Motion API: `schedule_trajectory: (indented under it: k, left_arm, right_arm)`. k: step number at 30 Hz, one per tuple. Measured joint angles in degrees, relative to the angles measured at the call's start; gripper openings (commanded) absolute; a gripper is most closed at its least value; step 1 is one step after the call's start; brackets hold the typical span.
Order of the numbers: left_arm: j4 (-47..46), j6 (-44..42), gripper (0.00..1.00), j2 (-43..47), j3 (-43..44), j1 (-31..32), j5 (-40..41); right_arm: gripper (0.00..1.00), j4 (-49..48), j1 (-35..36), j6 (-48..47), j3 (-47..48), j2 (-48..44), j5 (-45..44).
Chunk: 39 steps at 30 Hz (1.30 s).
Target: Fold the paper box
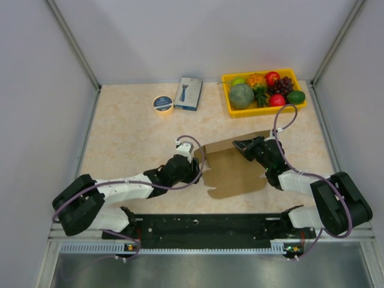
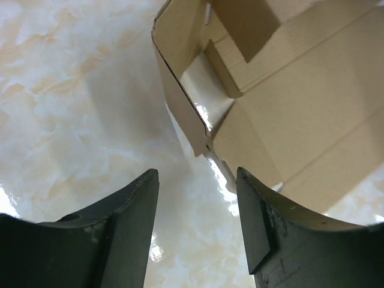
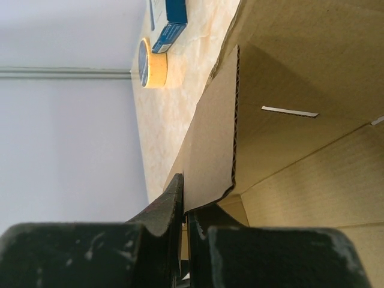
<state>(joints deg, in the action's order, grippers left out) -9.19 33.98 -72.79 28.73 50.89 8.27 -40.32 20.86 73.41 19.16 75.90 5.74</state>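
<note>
On the table (image 1: 132, 144), the box (image 1: 237, 174) sits part-folded at mid-front between the arms, the right gripper (image 3: 185, 201) pinching its far-right wall and the left gripper (image 2: 197, 178) spread, empty, just beside its left edge.

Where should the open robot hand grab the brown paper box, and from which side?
Probably the upright left side flap of the paper box. It stands thin, edge towards the left gripper, so the open jaws could come from the left and close one each side. The right gripper pinches a wall on the box's right side.
</note>
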Motion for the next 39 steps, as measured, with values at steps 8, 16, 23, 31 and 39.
schedule_trajectory:
  k: [8, 16, 23, 31, 39]
  left_arm:
    - [0.3, 1.5, 0.74, -8.5, 3.9, 3.9, 12.0]
    - [1.0, 0.8, 0.51, -7.1, 4.6, 3.7, 15.4]
    - [6.4, -1.6, 0.14, -9.9, 12.8, 3.3, 11.0]
    - [13.6, -2.2, 0.01, -11.8, 19.9, 3.2, 3.1]
    - [14.8, -1.4, 0.09, -14.7, 22.8, 3.1, 0.4]
  right_arm:
    - [0.03, 0.4, 0.0, -0.2, -0.8, -0.6, -0.1]
    - [0.0, -1.2, 0.0, -0.3, -2.4, -0.6, 0.0]
    - [0.0, -2.3, -0.2, -0.4, -2.7, -0.3, -0.5]
    - [0.0, -2.6, -0.5, -0.9, -3.0, -0.3, -0.9]
    - [0.0, -4.3, -0.8, 0.2, -5.4, -0.3, -1.7]
